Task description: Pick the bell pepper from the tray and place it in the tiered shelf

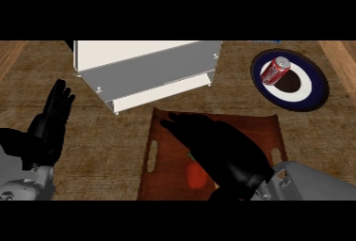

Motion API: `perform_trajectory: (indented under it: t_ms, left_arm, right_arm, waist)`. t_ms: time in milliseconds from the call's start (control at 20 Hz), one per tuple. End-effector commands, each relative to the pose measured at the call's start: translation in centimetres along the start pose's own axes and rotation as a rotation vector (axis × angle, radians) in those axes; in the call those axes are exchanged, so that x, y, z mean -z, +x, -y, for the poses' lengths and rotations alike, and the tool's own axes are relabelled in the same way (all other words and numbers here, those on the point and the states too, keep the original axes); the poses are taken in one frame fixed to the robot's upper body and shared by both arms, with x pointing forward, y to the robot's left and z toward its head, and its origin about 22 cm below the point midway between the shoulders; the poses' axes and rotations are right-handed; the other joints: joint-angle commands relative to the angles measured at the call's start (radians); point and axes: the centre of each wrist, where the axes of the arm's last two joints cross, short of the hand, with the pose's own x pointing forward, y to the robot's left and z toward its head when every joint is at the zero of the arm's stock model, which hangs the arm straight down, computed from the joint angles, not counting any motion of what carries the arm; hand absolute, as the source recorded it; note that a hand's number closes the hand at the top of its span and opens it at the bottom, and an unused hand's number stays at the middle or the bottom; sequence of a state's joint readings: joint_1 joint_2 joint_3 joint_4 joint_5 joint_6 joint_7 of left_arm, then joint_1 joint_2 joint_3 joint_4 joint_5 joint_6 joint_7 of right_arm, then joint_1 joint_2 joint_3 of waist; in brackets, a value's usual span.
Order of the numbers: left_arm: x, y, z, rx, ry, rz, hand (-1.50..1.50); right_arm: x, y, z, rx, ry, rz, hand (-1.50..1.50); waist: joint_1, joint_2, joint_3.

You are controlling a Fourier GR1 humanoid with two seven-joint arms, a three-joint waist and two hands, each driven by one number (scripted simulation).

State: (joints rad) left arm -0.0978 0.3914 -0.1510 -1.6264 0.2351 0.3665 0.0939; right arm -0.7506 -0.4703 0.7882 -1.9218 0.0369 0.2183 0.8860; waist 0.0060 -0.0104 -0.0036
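The bell pepper point(197, 176) lies on the tray point(158, 136), in its near half and a little left of the middle. What shows of it is a red, rounded body that looks longer than wide. Its long axis runs roughly along the tray's length, away from the robot. A small green speck at its far end may be the stem, which would then point toward the shelf, but that is not certain. Its right side is hidden under the right hand point(219, 150).

That hand is black and reaches over the tray from the lower right. Its fingers are stretched out fairly straight, close together, and aimed at the tray's far left corner. They are not curled round the pepper, and whether the palm touches it cannot be told.

The tray is brown and oblong, with a handle slot in each long side. It sits on the brown worktop point(104, 141).

Just beyond the tray's far end stands the white tiered shelf point(146, 70).

To the far right, a dark blue and white plate point(311, 92) carries a red can point(274, 71) standing upright.

The left hand point(49, 127) rests near the left edge, fingers straight and pointing up.
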Motion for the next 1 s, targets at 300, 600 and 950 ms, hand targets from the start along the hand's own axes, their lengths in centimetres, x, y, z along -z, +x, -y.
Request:
perform_trajectory:
  t_ms: [300,600,950]
  left_arm:
    - [-0.6,0.2,-0.4,0.002,0.001,-0.003,0.0]
    - [-0.7,-0.2,0.7,0.007,0.002,0.006,0.0]
    - [-0.4,0.2,1.1,-0.003,0.005,-0.002,0.0]
  right_arm:
    - [2.9,4.9,-4.8,-0.249,0.011,-0.208,-1.5]
    - [5.2,2.7,-6.6,-0.372,0.07,-0.358,-1.5]
    - [5.7,1.0,-7.4,-0.334,0.045,-0.354,-1.5]
  waist:
    - [0.003,0.005,0.002]
    - [-0.002,0.008,0.002]
    - [-0.004,0.01,0.004]
